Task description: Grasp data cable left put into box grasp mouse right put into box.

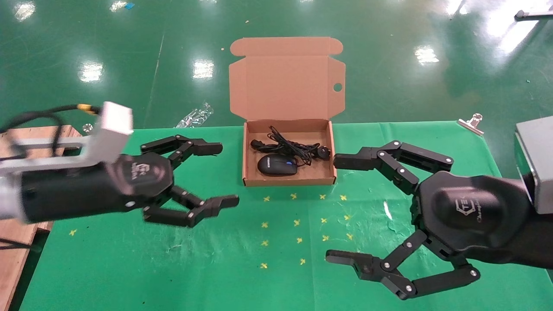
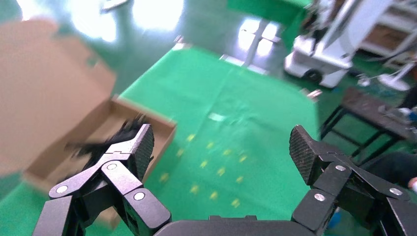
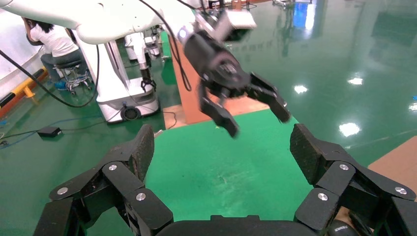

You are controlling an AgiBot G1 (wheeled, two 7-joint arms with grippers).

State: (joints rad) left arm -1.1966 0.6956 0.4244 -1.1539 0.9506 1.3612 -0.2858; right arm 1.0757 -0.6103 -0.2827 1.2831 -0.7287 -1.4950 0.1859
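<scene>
The brown box [image 1: 289,180] stands at the table's far middle with its lid [image 1: 283,82] raised. Inside it lie the black mouse [image 1: 277,165] at the front and the coiled data cable [image 1: 288,147] behind it, its plug [image 1: 323,151] toward the right wall. My left gripper [image 1: 225,174] hovers open and holds nothing, just left of the box. To the right of the box and nearer, my right gripper [image 1: 336,209] is open and holds nothing. The left wrist view shows the box [image 2: 164,129] and cable [image 2: 118,138] beside the open left gripper [image 2: 222,145]. The open right gripper [image 3: 222,147] faces bare cloth.
Yellow cross marks [image 1: 302,220] dot the green cloth in front of the box. A metal clip [image 1: 471,123] lies at the table's far right corner. A clear plastic wrapper [image 1: 194,115] lies beyond the far edge. A wooden surface [image 1: 17,242] borders the table's left side.
</scene>
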